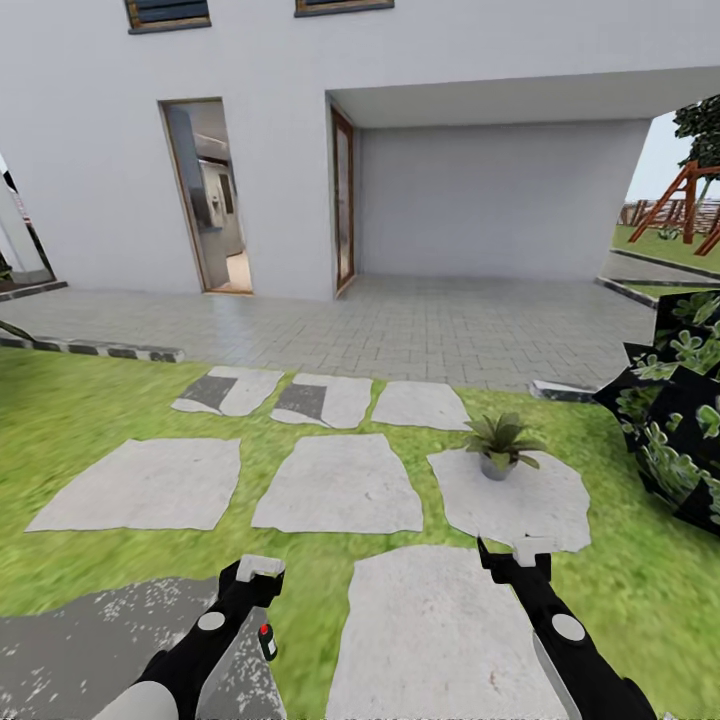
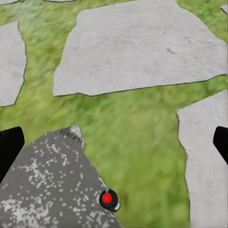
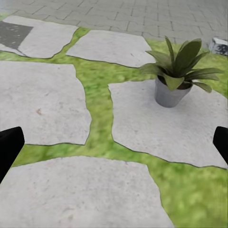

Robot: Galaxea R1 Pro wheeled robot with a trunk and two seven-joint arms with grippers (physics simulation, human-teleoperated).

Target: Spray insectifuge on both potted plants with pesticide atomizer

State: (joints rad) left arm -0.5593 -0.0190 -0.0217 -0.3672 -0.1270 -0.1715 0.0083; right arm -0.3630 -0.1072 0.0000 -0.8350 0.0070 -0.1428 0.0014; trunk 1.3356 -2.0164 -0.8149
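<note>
Hovering apart-fingered, both tools (image 1: pixel 505 547) flank open stones; atomizer (image 1: pixel 266 640) at gray patch's edge.

A home garden: lawn (image 1: pixel 90 420) with stepping stones (image 1: pixel 340 485) before a white house (image 1: pixel 420 120), paved patio (image 1: pixel 400 325) at its doorway (image 1: pixel 210 195), probably a swing frame (image 1: pixel 690 205) beside it.

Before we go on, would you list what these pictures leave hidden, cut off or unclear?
- Atomizer: the head view shows a small dark bottle with a red spot, just right of the left arm; the left wrist view shows it end-on, so its shape is unclear.
- Left gripper: opening unclear in the head view; the wrist view's edges cut off its fingers.
- Leafy bush: cut off by the head view's right edge.
- Doorway interior: too small to read.
</note>
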